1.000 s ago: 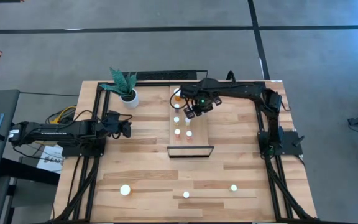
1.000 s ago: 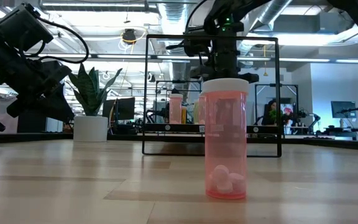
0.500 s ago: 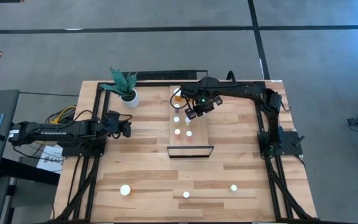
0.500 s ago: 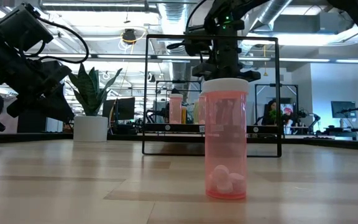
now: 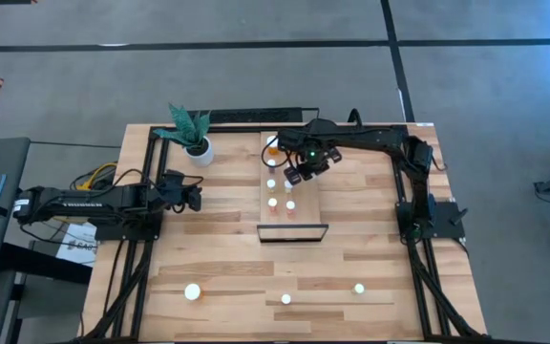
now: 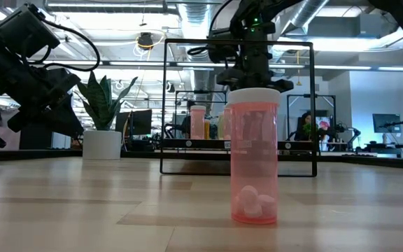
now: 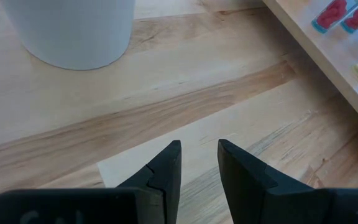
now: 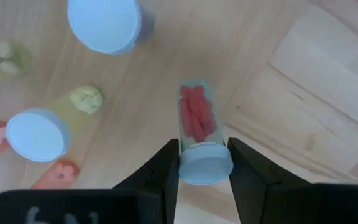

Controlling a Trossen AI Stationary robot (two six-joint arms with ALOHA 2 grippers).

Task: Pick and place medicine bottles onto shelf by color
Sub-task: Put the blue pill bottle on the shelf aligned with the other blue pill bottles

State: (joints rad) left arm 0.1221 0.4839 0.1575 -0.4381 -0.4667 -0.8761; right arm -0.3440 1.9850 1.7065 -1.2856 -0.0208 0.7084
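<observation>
Right gripper (image 8: pixel 202 163) clamps a red-pill bottle (image 8: pixel 197 134) over the shelf (image 5: pixel 306 196); several bottles shelved, three bottles (image 5: pixel 285 299) left on tabletop (image 5: pixel 227 258); left gripper (image 7: pixel 199 163) partly open, empty.

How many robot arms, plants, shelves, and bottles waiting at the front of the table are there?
Robot arms: 2
Potted plant: 1
Shelf: 1
Bottles at the table's front, off the shelf: 3
Total: 7

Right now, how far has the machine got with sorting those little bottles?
Partly done. A few bottles already stand on the shelf. The right tool is shut on a bottle with red contents above the shelf. Three bottles are left on the table's near side. The left tool waits beside the shelf.
</observation>
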